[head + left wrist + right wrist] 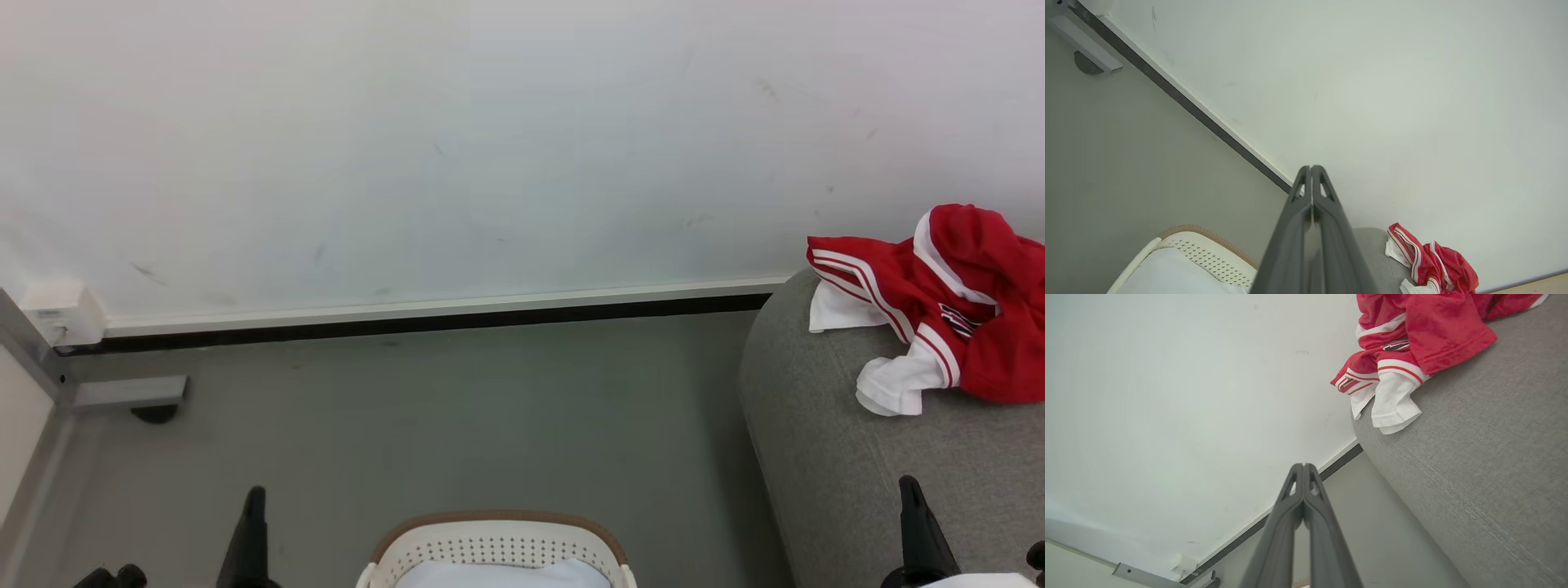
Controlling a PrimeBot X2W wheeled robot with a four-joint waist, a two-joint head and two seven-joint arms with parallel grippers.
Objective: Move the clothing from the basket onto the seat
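Note:
The red clothing point(955, 306) with white panels and stripe trim lies crumpled on the grey seat point(841, 482) at the right, against the wall; it also shows as clothing point(1433, 265) and clothing point(1412, 339) in the wrist views. The cream basket point(494, 547) with a brown rim sits at the bottom centre, a pale lining inside it. My left gripper point(255, 498) stands left of the basket and is shut with nothing in it point(1311, 168). My right gripper point(910, 487) rises over the seat's front, below the clothing, shut and empty point(1303, 466).
A white wall with a dark baseboard point(424, 322) runs behind the grey floor. A pale box and metal bracket point(122, 392) sit at the far left. The seat's rounded side point(1474, 477) bulges beside the basket.

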